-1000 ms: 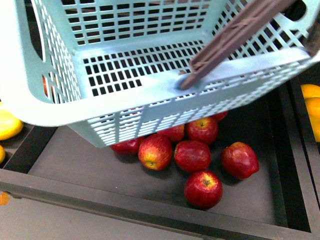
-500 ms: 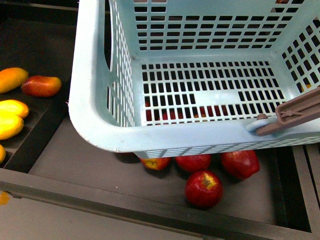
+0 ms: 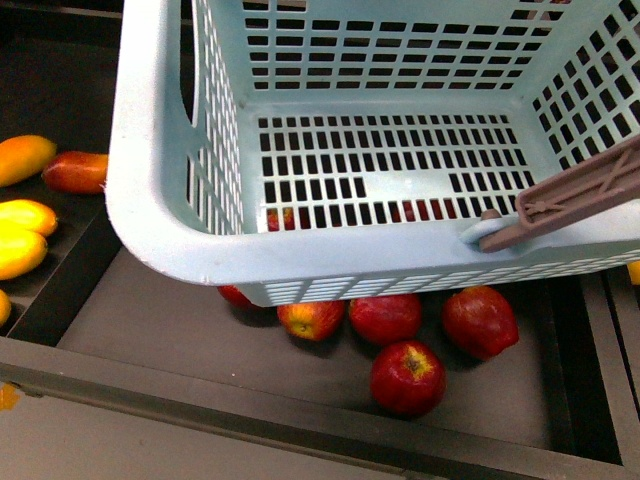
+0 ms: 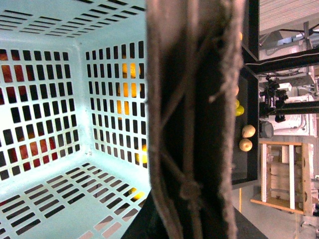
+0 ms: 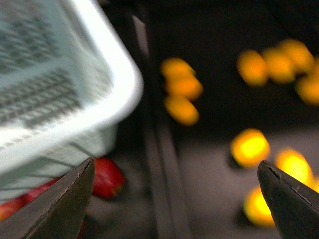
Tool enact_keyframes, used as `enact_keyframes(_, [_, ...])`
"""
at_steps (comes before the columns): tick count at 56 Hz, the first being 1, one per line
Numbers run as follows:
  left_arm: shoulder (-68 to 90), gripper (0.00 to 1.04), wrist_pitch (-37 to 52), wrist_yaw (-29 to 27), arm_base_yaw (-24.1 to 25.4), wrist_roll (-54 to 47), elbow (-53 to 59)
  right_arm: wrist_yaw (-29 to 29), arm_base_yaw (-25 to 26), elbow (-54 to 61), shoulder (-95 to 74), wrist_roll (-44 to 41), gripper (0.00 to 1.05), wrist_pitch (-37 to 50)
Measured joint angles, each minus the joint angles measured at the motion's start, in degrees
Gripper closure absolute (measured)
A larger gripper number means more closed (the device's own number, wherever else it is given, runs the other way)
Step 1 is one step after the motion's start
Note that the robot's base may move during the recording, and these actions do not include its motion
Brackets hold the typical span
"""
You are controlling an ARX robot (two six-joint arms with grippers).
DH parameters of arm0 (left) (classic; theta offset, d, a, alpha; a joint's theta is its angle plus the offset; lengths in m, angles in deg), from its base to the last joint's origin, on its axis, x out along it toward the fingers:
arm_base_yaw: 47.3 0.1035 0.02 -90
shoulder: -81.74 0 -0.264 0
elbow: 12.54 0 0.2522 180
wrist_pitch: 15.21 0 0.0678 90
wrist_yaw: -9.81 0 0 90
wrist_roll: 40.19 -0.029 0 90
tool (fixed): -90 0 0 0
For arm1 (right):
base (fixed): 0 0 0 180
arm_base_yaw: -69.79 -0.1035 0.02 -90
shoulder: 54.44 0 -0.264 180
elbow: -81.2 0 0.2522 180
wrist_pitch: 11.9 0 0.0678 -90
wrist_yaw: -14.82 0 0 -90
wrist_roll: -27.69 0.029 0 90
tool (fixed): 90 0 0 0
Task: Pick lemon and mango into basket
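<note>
Aqua plastic, slotted on walls and floor, the basket (image 3: 160,200) sits tilted above a dark tray (image 3: 150,320) of red apples (image 3: 407,377), some showing through its floor. Its brown handle (image 3: 570,200) crosses the near rim at the right. That handle fills the left wrist view, hiding the left end effector, so its grip cannot be told. A mango (image 3: 22,158) lies in the next compartment left, apart from the basket. The right end effector (image 5: 174,199) is spread wide, with the basket's corner beyond one tip and blurred yellow-orange fruits (image 5: 249,147) beyond the other. Which of these is the lemon cannot be told.
</note>
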Motion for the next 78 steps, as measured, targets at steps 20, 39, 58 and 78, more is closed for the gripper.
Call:
enact_keyframes(20, [0.00,1.00,0.02,0.09,-0.04,-0.02,0.00,8.87,32.87,-5.55,-31.36,7.58,0.09,26.05])
enact_keyframes(39, [0.00,1.00,0.02,0.17,-0.04,-0.07,0.02,8.39,32.04,-24.00,-83.43,18.29,0.09,39.67])
enact_keyframes(58, [0.00,1.00,0.02,0.17,-0.04,-0.04,0.00,12.76,28.28,-39.45,-109.26,30.82,0.09,37.64])
enact_keyframes(78, [0.00,1.00,0.02,0.15,-0.04,-0.07,0.02,12.94,26.88,-48.74,-119.19,37.31,0.09,35.69])
